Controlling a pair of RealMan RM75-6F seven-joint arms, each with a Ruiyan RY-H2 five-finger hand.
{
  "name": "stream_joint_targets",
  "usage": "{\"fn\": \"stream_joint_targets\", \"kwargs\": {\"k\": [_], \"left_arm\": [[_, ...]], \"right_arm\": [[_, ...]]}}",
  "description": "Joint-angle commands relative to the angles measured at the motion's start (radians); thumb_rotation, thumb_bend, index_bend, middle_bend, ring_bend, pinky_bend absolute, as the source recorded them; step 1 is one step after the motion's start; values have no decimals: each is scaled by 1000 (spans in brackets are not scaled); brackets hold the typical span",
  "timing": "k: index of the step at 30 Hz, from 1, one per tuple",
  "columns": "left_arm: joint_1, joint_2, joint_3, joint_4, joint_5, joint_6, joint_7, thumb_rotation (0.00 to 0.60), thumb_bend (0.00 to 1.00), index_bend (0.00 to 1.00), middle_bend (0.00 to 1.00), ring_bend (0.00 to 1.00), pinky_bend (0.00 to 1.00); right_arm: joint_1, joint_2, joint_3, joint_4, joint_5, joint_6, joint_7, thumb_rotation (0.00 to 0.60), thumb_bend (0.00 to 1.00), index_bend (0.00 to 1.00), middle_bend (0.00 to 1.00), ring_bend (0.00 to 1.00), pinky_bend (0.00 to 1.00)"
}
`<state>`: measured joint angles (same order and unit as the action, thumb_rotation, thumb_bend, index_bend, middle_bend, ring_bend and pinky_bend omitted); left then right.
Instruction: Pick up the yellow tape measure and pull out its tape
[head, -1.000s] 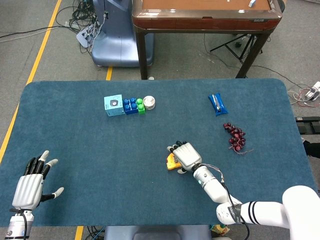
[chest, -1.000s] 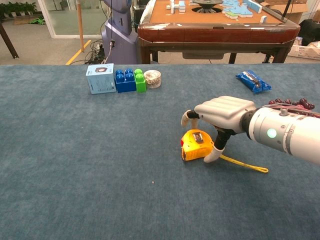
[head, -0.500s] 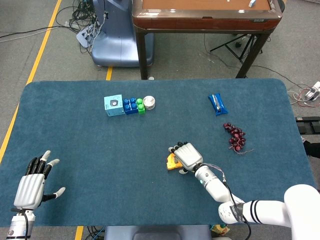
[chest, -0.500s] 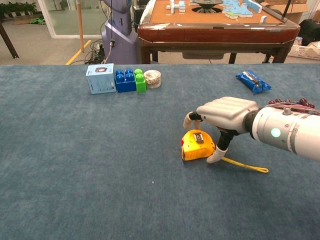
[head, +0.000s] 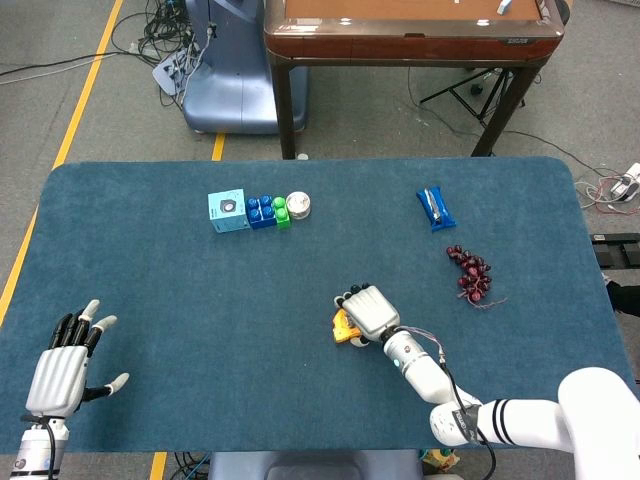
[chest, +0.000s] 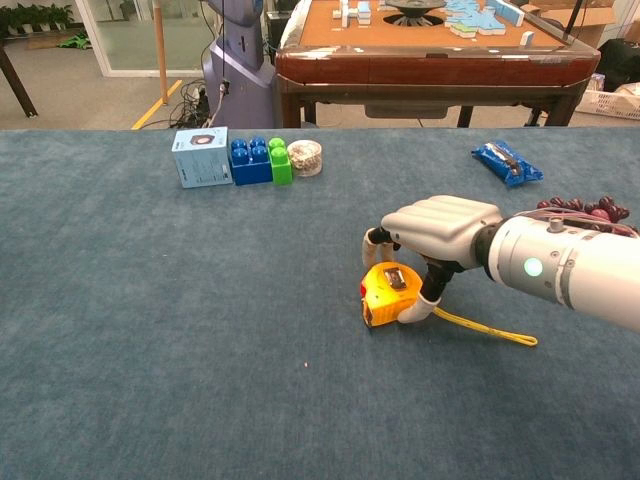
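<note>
The yellow tape measure (chest: 385, 295) lies on the blue table cloth (chest: 150, 330), with a short length of yellow tape (chest: 490, 330) trailing to its right. My right hand (chest: 435, 228) arches over the case. Its thumb presses the near side while the fingers curl down on the far side, so it grips the case. From the head view the right hand (head: 368, 312) covers most of the tape measure (head: 344, 328), leaving only a yellow edge visible. My left hand (head: 65, 370) hovers at the table's near left corner with its fingers spread, holding nothing.
At the back left stand a light blue box (chest: 200, 157), blue bricks (chest: 250, 160), a green brick (chest: 281, 162) and a small jar (chest: 305, 157). A blue packet (chest: 507, 163) and a dark red bunch (head: 472, 275) lie at the right. A wooden table (chest: 420, 60) stands beyond.
My right hand's thumb has swung from the case's right side round to its near face, and the hand has closed on the tape measure. The left hand has not moved.
</note>
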<state>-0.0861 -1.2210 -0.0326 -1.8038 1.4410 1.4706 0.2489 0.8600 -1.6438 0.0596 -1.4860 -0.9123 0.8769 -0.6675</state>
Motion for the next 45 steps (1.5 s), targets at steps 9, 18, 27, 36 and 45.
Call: {"fn": "stream_joint_targets", "kwargs": {"k": [9,18,27,36,45], "left_arm": [[-17,8,-12,2,3,-15,-11,600,102,178,0,0,0],[-136,36,-97,-35,-56,-152,-38,600,102,178,0,0,0],[-291,-40,-191,-35,-203,-317,-46,600,102,96,0,0,0],[-397,-130,-250,-9,-360,-390,-31,600,102,0,0,0,0],[-454,-200,-257,12,-442,-374,25,600,102,0,0,0,0]], "right_arm": [[-3,32,23,-39,-16,24,35,600,513,563,564,398,284],[8,70,101,-151,50,110,13,600,543,592,587,437,284],[58,13,168,-201,159,202,-80,600,561,597,596,454,289],[124,-73,236,-195,286,275,-163,600,585,611,610,497,359],[190,-158,297,-156,386,328,-214,600,623,623,619,527,393]]}}
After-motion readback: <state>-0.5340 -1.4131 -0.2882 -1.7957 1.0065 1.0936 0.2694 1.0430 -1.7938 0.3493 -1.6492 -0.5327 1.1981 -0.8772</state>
